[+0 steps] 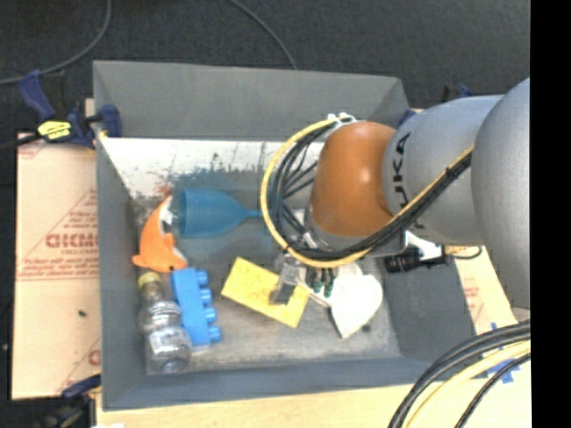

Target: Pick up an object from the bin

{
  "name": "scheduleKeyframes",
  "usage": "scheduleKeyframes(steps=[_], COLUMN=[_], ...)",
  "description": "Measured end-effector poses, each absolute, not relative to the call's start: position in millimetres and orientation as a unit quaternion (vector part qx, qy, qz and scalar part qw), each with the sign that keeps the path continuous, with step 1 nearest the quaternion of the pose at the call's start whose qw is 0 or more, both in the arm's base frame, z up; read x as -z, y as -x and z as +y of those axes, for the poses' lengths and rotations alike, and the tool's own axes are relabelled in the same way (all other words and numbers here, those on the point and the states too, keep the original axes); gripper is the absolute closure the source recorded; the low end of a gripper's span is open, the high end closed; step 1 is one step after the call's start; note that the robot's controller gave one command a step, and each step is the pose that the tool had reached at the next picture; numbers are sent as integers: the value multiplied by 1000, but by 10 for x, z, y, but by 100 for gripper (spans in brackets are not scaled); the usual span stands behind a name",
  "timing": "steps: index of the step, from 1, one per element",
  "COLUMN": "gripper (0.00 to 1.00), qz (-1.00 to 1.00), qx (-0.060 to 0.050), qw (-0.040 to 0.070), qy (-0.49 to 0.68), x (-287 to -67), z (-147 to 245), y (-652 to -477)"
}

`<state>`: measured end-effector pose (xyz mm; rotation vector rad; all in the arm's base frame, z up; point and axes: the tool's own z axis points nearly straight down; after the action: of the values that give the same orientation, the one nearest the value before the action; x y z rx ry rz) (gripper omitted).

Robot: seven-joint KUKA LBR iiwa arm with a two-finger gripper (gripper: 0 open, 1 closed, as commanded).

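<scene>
Apparently the grasp is at hand: the gripper (289, 285) is low in the bin (250, 105), at the right edge of a flat yellow square pad (248, 283) lying mid-floor. A white heart-shaped piece (359, 303) lies just beside it. How wide the gripper stands I cannot tell; the orange wrist cover (352, 181) hides much of it. Nothing looks lifted yet. The next move likely calls for a firm hold on the pad's thin edge and a straight lift clear of the white piece.
</scene>
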<state>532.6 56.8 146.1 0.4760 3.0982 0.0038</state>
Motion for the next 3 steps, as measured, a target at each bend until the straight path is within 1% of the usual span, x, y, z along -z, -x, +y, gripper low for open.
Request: scheduleKeyframes(steps=[1, 2, 3], gripper=[100, 100, 100], qz=[990, 990, 988], qx=[-2, -1, -2], qw=[9, 2, 8], qy=[-140, -141, -154], x=[-964, -1396, -1467], z=[572, 547, 582], y=[-5380, -5308, -5430])
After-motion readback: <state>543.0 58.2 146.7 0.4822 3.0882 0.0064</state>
